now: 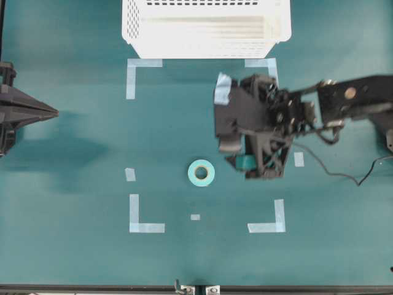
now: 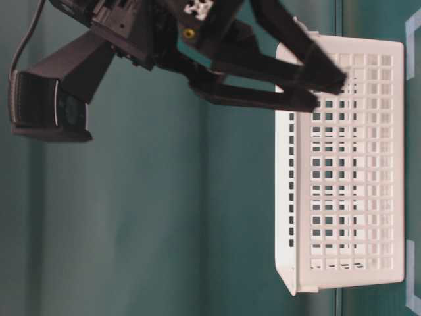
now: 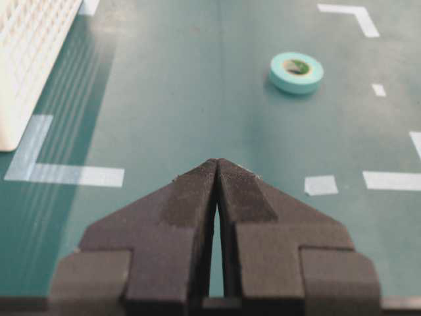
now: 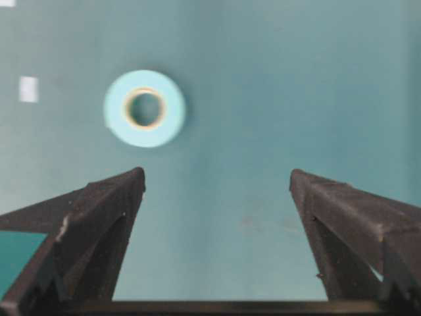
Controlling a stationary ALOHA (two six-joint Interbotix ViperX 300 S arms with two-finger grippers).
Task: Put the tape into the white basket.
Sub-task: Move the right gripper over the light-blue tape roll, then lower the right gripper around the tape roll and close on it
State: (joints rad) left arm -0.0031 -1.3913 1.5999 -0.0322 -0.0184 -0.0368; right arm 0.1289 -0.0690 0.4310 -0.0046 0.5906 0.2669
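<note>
Light-teal tape (image 1: 201, 173) lies flat on the green table (image 1: 73, 258), well apart from the white basket (image 1: 206, 46) at the far edge, whose visible ribbed floor holds nothing. Right gripper (image 4: 217, 184) hovers near the roll, jaws spread wide; left gripper (image 3: 217, 172) sits pinched together at the table's side.

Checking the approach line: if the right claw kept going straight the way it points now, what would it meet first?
Probably bare table. The open right claw points downward, and the tape lies left of its line.
</note>
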